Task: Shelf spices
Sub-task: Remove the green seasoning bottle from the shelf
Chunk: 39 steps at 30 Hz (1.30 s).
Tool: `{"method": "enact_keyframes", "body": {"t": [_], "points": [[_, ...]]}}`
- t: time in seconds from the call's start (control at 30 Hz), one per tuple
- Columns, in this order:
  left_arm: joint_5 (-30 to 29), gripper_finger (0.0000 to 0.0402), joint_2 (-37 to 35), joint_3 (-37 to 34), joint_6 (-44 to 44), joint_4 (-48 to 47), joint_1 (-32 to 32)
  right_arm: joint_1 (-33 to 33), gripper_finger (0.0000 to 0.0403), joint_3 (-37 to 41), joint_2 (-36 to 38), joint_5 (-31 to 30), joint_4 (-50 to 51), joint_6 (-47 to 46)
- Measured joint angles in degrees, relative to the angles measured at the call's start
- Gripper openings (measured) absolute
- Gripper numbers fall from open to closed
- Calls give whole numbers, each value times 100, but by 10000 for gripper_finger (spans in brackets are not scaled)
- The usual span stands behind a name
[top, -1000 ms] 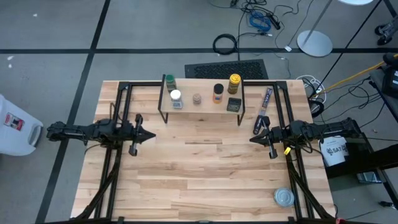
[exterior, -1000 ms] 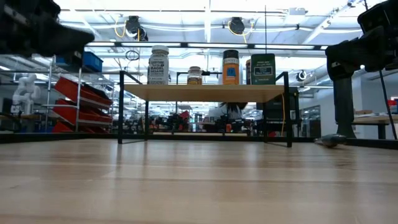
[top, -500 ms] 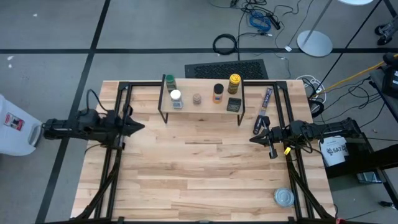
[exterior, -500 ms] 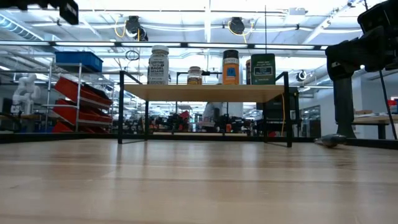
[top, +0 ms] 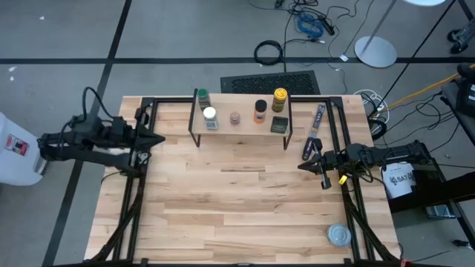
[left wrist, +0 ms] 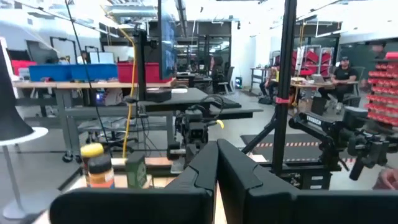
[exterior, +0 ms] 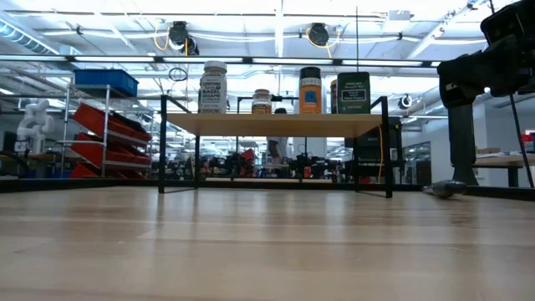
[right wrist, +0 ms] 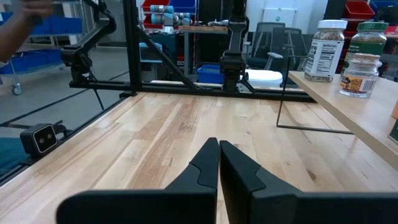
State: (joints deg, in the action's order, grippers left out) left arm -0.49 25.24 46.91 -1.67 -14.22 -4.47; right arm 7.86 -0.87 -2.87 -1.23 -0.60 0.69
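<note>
The shelf (top: 241, 127) stands at the table's far middle. On its plank top stand several spices: a green-lidded jar (top: 202, 99), a white-lidded jar (top: 210, 117), a small brownish jar (top: 235, 118), an orange jar (top: 260, 111), a yellow-lidded jar (top: 280, 99) and a dark square tin (top: 279, 124). The low view shows them upright on the plank (exterior: 272, 124). My left gripper (top: 157, 139) is shut, empty and raised high at the table's left edge, pointing toward the right. My right gripper (top: 303, 165) is shut and empty at the right edge, pointing left.
A long thin dark packet (top: 317, 121) lies right of the shelf. A flat round silver tin (top: 339, 236) sits at the near right corner. Black frame bars (top: 142, 119) run along both sides. The bare wood (top: 237, 200) in front of the shelf is free.
My left gripper has risen well above the table and drawn back a little toward the left edge, staying shut and about level. It has left the low view. My right arm and the spices have kept still.
</note>
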Motion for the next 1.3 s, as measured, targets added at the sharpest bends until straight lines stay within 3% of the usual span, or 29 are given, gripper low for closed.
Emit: {"method": "enact_keyframes", "body": {"t": [0.23, 0.53, 0.8, 1.3], "points": [[2, 15, 540, 598, -24, -319, 0, 0, 0, 1, 0, 0, -2, 0], [2, 15, 627, 617, -78, -336, 0, 0, 0, 1, 1, 2, 0, 0], [-10, 15, 711, 619, -20, -956, 0, -1, 0, -1, 0, 1, -1, 0], [-348, 15, 961, 619, -225, -906, 0, 0, 0, 1, 2, 2, 0, 0]]}}
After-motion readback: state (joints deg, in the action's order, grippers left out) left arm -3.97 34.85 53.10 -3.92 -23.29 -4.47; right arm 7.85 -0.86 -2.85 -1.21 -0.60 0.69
